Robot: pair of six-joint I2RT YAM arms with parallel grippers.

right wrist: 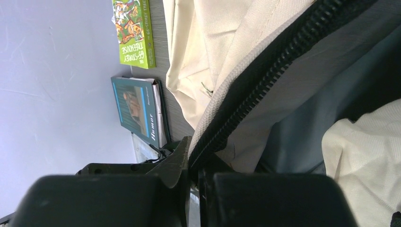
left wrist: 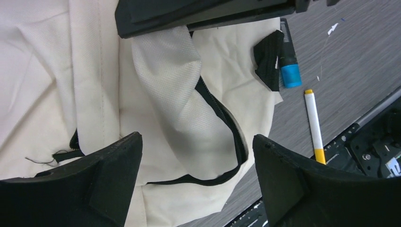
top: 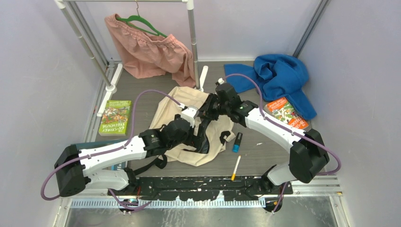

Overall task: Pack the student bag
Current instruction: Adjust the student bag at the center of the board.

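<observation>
The cream student bag point(top: 171, 108) lies mid-table with its black zipper line open. My right gripper point(top: 208, 111) is shut on the bag's zipper edge point(right wrist: 265, 80) and holds it up; the jaws point(right wrist: 195, 163) pinch the black teeth and cream trim. The grey lining of the bag point(right wrist: 302, 123) shows behind them. My left gripper point(top: 198, 138) hovers open and empty over the bag's front. In the left wrist view point(left wrist: 198, 156) its fingers straddle the open zipper mouth point(left wrist: 227, 127) without touching the bag point(left wrist: 56, 71).
A blue marker point(top: 237, 142) and a white pen with yellow ends point(top: 235, 167) lie right of the bag. A green book point(top: 115, 117) lies left, a teal book point(right wrist: 137, 109) near the left arm, an orange book point(top: 287, 112) right. A blue fleece point(top: 279, 78) and a pink garment point(top: 149, 49) on a rack lie behind.
</observation>
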